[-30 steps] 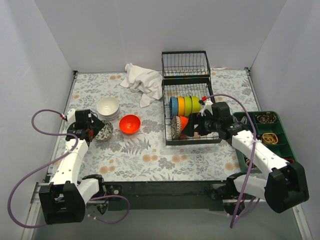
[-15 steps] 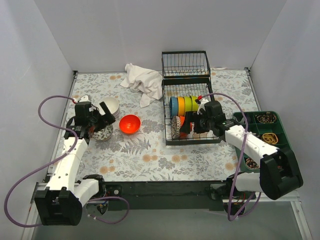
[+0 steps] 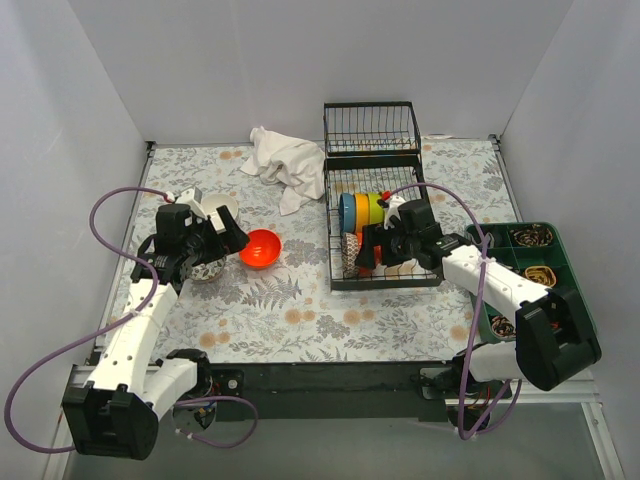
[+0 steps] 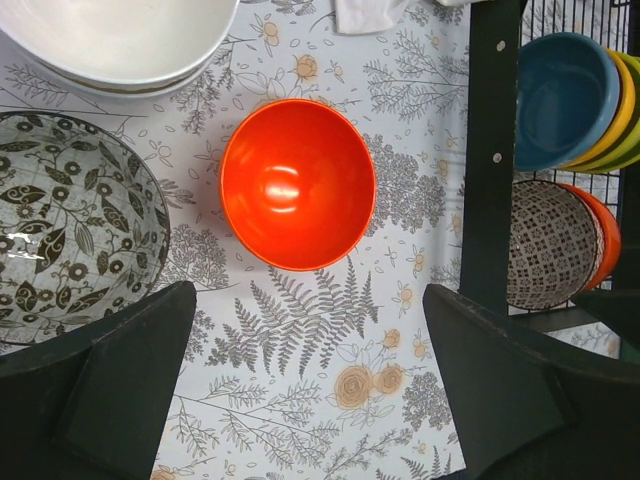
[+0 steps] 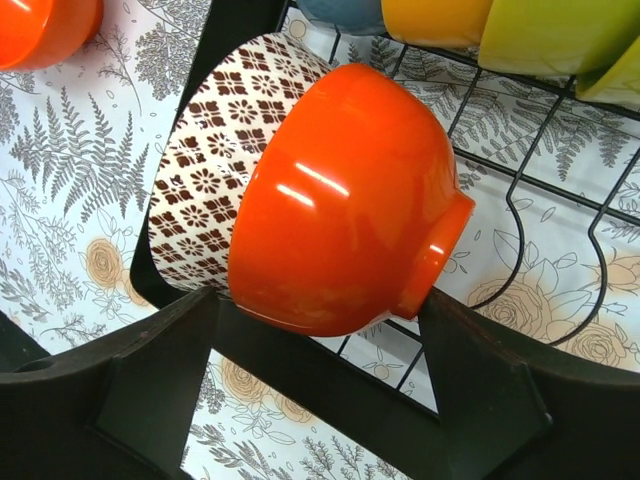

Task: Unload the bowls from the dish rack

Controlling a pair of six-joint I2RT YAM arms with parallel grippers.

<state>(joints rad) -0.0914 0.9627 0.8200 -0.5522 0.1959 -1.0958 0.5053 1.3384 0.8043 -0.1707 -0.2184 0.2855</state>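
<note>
The black dish rack [image 3: 385, 283] holds blue [image 3: 347, 211], yellow and green bowls on edge in a row. In front of them stand a brown-patterned bowl [image 5: 205, 170] and an orange bowl [image 5: 340, 200]. My right gripper [image 5: 320, 300] is open, and its fingers straddle that orange bowl at the rack's front edge. My left gripper [image 4: 308, 295] is open and empty above the table. It hovers just left of a second orange bowl [image 4: 298, 185], which sits upright on the table. A black-and-white floral bowl [image 4: 70, 225] and stacked white bowls [image 4: 120, 40] stand to the left.
A crumpled white cloth [image 3: 280, 160] lies at the back, left of the rack. A green compartment tray [image 3: 530, 270] with small items stands at the right edge. The rack's raised wire basket [image 3: 370, 128] is at the back. Grey walls enclose the table.
My left gripper rose from the floral bowl and moved right, towards the orange bowl on the table. My right gripper barely moved, staying at the orange bowl at the rack's front.
</note>
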